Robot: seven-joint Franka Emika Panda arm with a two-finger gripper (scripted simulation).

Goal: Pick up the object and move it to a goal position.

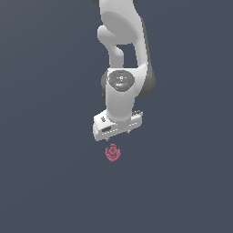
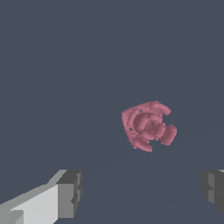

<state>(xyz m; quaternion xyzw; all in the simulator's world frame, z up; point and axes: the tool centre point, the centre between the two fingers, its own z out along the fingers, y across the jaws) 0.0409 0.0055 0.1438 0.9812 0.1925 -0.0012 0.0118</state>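
- Two dark grey fingertips [image 2: 70, 194] sit nearest the lens in the wrist view, one at each lower corner of the picture and far apart, so the gripper [image 2: 142, 192] is spread wide with nothing between its pads.
- Beyond the fingertips in the wrist view, the object [image 2: 148, 126] lies alone on the flat slate-grey ground [image 2: 52, 65], clear of both fingers and not between them.
- Seen from there, the pinkish-red blob is a rosette of curled, ridged folds around a hollow centre that faces the camera; it is roughly as wide as tall, so no long axis can be told, though one small lobe juts out on one side.
- From the exterior view, the white arm [image 1: 122, 50] reaches down from the top edge, and the gripper [image 1: 119, 132] hangs above the ground.
- Just below the gripper in the exterior view, the object [image 1: 113, 153] rests on the ground [image 1: 41, 182], apart from the hand and much smaller than it.
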